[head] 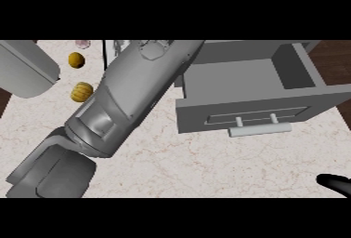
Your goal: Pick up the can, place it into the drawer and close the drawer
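The grey box-shaped drawer (260, 88) stands open and looks empty; closing remains. My left arm (130, 93) reaches beside it, hand hidden, so I cannot tell its grasp, and no can is visible.

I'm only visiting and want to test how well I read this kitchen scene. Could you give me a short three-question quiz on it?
1. True or false: the drawer is closed.
2. How many yellow-orange items lie on the counter to the left of the long grey forearm? A) one B) two C) four
3. In which corner of the view does the black right hand show?

Key: 1) False, it stands pulled open. 2) B. 3) Lower right.
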`<state>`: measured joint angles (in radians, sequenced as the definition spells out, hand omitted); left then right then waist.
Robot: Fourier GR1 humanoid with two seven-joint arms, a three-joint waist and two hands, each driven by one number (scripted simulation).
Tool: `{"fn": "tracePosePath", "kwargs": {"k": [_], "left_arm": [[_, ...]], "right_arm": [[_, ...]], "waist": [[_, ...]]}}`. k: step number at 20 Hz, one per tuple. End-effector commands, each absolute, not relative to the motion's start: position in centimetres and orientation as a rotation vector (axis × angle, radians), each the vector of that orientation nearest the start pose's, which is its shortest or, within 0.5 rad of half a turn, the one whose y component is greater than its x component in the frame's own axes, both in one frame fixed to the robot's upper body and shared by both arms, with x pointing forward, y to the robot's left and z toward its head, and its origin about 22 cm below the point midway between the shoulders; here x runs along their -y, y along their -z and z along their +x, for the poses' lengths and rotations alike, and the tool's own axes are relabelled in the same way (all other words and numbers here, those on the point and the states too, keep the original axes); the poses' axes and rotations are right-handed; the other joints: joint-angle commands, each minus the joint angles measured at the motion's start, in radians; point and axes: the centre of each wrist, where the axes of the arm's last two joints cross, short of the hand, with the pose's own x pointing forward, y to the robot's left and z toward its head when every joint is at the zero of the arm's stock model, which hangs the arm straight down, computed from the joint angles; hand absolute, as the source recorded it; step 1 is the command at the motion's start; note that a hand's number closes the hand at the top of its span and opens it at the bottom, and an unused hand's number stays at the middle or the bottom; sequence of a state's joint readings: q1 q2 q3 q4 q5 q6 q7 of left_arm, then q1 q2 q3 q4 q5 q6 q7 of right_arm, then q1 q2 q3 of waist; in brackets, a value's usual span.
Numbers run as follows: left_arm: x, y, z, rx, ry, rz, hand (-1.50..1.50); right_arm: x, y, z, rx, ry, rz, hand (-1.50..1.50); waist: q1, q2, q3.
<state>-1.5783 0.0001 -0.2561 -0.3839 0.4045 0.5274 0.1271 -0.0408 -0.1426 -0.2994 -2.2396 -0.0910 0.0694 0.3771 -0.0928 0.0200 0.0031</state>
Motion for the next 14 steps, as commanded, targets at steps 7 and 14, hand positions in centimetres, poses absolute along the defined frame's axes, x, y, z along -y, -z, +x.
{"fn": "tracePosePath", "kwargs": {"k": [7, 14], "left_arm": [[1.9, -24.7, 43.4, 1.712, 0.073, 0.141, -1.50], [1.8, -24.4, 43.5, 1.710, 0.045, 0.078, -1.50]], "right_arm": [[28.6, -18.4, 17.6, 1.951, -0.046, -0.270, -1.50], [28.3, -18.1, 20.5, 2.005, -0.258, -0.376, -1.50]], "waist": [[-0.012, -0.001, -0.001], [0.004, 0.009, 0.000]]}}
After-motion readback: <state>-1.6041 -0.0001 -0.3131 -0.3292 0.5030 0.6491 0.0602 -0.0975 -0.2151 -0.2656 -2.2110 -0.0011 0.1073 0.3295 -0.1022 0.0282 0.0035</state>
